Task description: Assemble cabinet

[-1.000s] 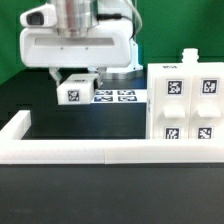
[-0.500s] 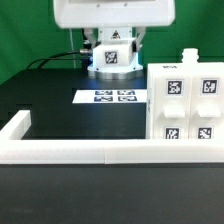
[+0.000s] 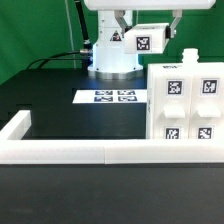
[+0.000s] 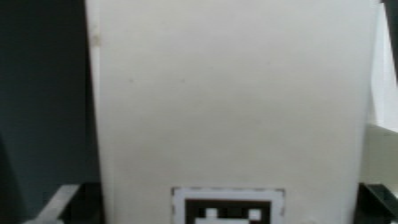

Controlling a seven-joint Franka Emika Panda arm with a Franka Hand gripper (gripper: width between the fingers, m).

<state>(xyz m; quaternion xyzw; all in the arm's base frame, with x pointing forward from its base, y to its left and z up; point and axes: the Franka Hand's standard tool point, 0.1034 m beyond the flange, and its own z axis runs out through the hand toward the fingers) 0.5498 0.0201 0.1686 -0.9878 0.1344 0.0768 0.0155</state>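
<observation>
Since half a second ago the gripper [image 3: 150, 28] has carried the small cabinet part [image 3: 149, 40] away from in front of the arm's base [image 3: 112, 58], up and toward the exterior view's right, and the gripper's white body has slid almost wholly out past the top edge. Its jaws are closed on the part from either side, holding it in the air with its black-and-white tag facing the camera and slightly tilted. The part hangs above the upper corner of the cabinet body [image 3: 186, 108] on the exterior view's left, clearly apart from it. That body is a tall white box at the exterior view's right with four square tags on its front and a small peg on top. It stands on the black table [image 3: 50, 100] just behind the low white border wall [image 3: 70, 152]. The marker board [image 3: 107, 97] lies flat on the table just beside the body, on the exterior view's left. In the wrist view the small cabinet part [image 4: 222, 100] fills nearly everything as a plain white face, with one tag at its end.
</observation>
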